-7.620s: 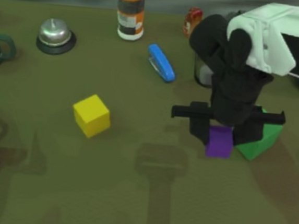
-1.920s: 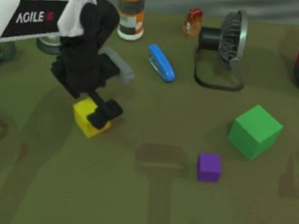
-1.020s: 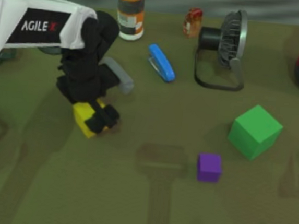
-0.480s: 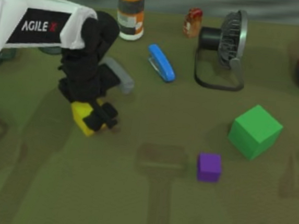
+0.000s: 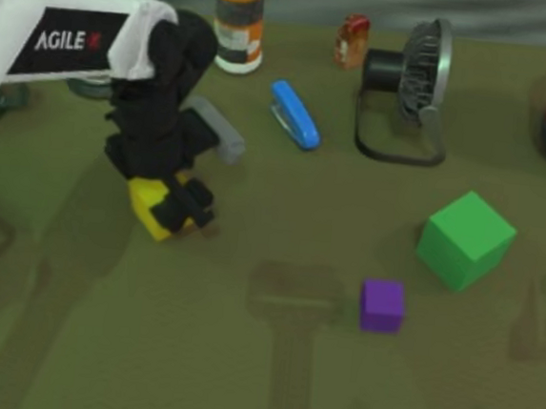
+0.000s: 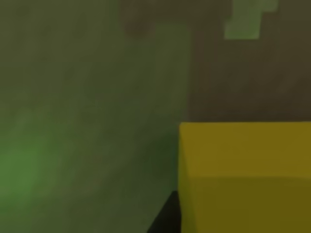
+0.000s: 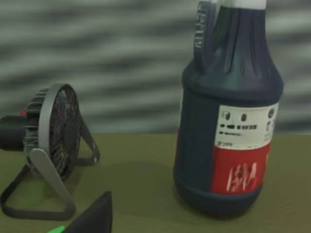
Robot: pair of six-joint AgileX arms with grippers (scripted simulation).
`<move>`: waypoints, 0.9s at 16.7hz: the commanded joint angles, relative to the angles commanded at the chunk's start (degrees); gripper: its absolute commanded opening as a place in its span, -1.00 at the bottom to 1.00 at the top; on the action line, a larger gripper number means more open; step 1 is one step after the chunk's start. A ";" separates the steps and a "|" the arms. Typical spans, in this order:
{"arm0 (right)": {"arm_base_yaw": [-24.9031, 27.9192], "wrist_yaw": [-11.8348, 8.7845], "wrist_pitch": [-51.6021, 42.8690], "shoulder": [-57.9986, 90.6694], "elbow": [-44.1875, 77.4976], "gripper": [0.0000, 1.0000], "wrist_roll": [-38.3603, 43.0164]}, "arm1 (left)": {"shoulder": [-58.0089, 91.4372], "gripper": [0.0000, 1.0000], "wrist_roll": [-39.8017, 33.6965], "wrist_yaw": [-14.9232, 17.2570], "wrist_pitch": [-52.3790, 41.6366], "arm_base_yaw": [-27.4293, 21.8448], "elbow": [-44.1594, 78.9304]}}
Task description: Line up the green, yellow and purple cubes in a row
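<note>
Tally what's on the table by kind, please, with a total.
Cubes: 3, green, yellow in the left end effector, purple
Bottles: 2, white-capped, dark jug
Stapler: 1
Fan: 1
Small red item: 1
Bell: 1
Mug: 1
Total: at least 10

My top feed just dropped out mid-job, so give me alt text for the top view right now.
The left gripper is shut on the yellow cube at the table's left. The purple cube and the bigger green cube sit apart toward the right. Along the far edge stand a white bottle, a blue stapler and a small fan.
</note>
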 joint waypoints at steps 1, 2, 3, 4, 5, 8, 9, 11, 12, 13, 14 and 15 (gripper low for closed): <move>0.00 0.00 0.00 0.00 0.00 1.00 0.00 | -0.64 -1.00 -0.08 0.01 -1.93 0.21 1.13; 0.00 0.00 0.00 0.00 0.00 1.00 0.00 | -1.38 -1.00 -0.14 -0.01 -4.25 0.42 2.38; 0.00 0.00 0.00 0.00 0.00 1.00 0.00 | -2.18 -1.00 -0.14 -0.04 -6.59 0.57 3.62; 0.00 0.00 0.00 0.00 0.00 1.00 0.00 | -2.97 -1.00 -0.14 -0.08 -8.55 0.71 4.78; 0.00 0.00 0.00 0.00 0.00 1.00 0.00 | -3.69 -1.00 -0.14 -0.11 -9.93 0.82 5.70; 0.00 0.00 0.00 0.00 0.00 1.00 0.00 | -4.30 -1.00 -0.15 -0.12 -10.86 0.90 6.40; 0.00 0.00 0.00 0.00 0.00 1.00 0.00 | -4.30 -1.00 -0.15 -0.12 -10.86 0.90 6.40; 0.00 0.00 0.00 0.00 0.00 1.00 0.00 | -4.07 -1.00 0.06 -0.14 -10.74 0.43 6.33; 0.00 0.00 0.00 0.00 0.00 1.00 0.00 | -3.99 -1.00 0.59 -0.11 -10.94 -0.32 6.59; 0.00 0.00 0.00 0.00 0.00 1.00 0.00 | -3.88 -1.00 1.45 -0.07 -11.26 -1.63 7.02; 0.00 0.00 0.00 0.00 0.00 1.00 0.00 | -3.74 -1.00 2.56 -0.03 -11.68 -3.39 7.58; 0.00 0.00 0.00 0.00 0.00 1.00 0.00 | -3.60 -1.00 3.87 0.02 -12.18 -5.52 8.21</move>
